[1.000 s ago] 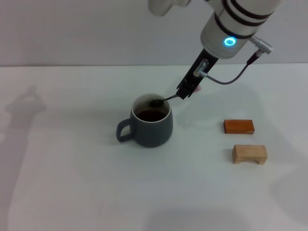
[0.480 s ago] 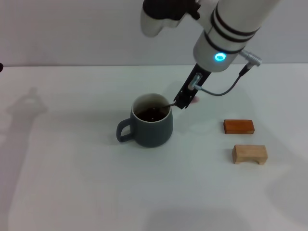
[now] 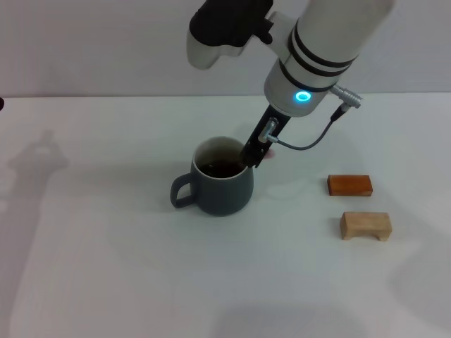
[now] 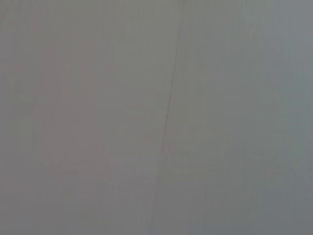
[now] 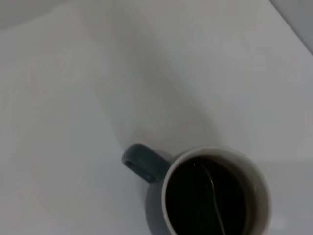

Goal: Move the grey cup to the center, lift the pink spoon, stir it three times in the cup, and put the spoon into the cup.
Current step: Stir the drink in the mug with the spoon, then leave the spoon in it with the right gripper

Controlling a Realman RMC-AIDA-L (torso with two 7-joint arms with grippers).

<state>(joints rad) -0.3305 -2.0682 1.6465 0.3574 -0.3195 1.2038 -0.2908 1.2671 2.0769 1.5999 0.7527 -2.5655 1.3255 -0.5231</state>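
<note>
Near the middle of the desk, the grey cup is standing upright, its loop handle pointing toward the robot's left and dark liquid filling its white inside. Inside it, the pink spoon is resting bowl-down in the liquid; in the right wrist view only its thin metal neck is showing as a pale line across the dark surface. Its long axis is slanting up and out over the rim on the robot's right and far side, straight into the right end effector. That end effector is hanging just above the rim, closed on the spoon's upper end, with a sliver of pink showing beside it. The right arm is doing all the work; the left end effector is not showing anywhere. Well off to the right, two wooden blocks are lying.
</note>
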